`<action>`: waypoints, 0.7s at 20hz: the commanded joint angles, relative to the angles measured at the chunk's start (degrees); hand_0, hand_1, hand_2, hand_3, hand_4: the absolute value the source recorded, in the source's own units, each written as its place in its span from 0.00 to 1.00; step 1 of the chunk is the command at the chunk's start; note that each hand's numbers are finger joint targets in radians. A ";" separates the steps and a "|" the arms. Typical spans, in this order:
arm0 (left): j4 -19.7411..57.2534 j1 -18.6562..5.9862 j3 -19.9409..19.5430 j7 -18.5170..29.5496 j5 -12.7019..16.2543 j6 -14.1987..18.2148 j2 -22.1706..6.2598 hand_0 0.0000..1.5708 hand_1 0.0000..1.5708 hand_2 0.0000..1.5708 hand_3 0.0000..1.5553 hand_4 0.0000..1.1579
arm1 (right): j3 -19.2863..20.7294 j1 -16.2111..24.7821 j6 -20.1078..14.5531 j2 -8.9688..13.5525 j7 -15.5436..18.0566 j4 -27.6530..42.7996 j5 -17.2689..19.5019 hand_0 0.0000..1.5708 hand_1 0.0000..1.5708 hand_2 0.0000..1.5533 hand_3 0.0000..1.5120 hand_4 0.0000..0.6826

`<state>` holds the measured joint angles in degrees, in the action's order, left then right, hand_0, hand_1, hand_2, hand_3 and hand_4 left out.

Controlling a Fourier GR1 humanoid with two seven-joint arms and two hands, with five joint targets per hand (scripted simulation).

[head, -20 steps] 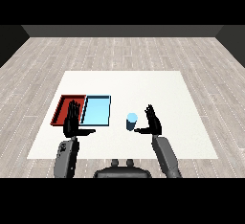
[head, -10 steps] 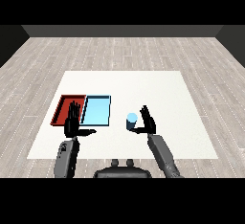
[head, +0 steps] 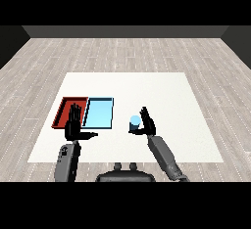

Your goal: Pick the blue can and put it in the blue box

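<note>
Can: the blue can (head: 135, 123) stands upright on the white bench (head: 162, 96), right of the blue tray (head: 99, 113) and apart from it, toward the near edge.
Right robot hand: the right robot hand (head: 146, 124) is at the can's right side now, touching or all but touching it; a second ago there was a clear gap between them.
Right grip: the fingers point up and look mostly straight, with the thumb reaching toward the can's near side; I read that as not yet wrapped round it, though the contact is hard to make out.
What changed: the right arm has swung in leftward and closed the gap; the can itself has not shifted.
Left robot hand: the left robot hand (head: 75, 125) sits flat and relaxed, fingers straight, over the near edge of the red tray (head: 65, 109), same place as before.
Trays: red on the left, blue on the right, touching side by side, nothing in either.
Meaning for the task: the approach looks finished and the grasp is the step in hand; next the fingers need to curl round the can before any lift.
Still to do: lift, carry left over the blue tray, set down.
</note>
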<state>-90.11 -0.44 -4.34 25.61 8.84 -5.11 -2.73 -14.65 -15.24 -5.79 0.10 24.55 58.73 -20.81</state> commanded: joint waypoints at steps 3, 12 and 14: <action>2.02 -1.90 -0.24 0.44 -0.62 0.90 0.32 0.00 0.00 0.00 0.00 0.00 | -1.86 1.85 -0.48 -0.10 -2.88 4.92 -0.92 0.00 0.00 0.00 0.00 0.00; -8.49 6.55 2.42 -3.30 0.65 -0.01 1.47 0.00 0.00 0.00 0.00 0.00 | -5.85 -4.70 -3.52 -0.10 0.29 -3.18 -4.55 0.00 0.00 0.00 0.00 0.00; -3.14 -3.33 -0.64 -5.63 1.01 1.87 -0.33 0.00 0.00 0.00 0.00 0.00 | -9.33 -6.97 -5.58 -0.10 3.45 -7.49 -7.32 0.00 0.00 0.00 0.00 0.00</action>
<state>-92.64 0.55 -4.33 23.86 9.44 -4.67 -2.43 -19.18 -19.13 -7.75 0.01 26.67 54.04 -24.71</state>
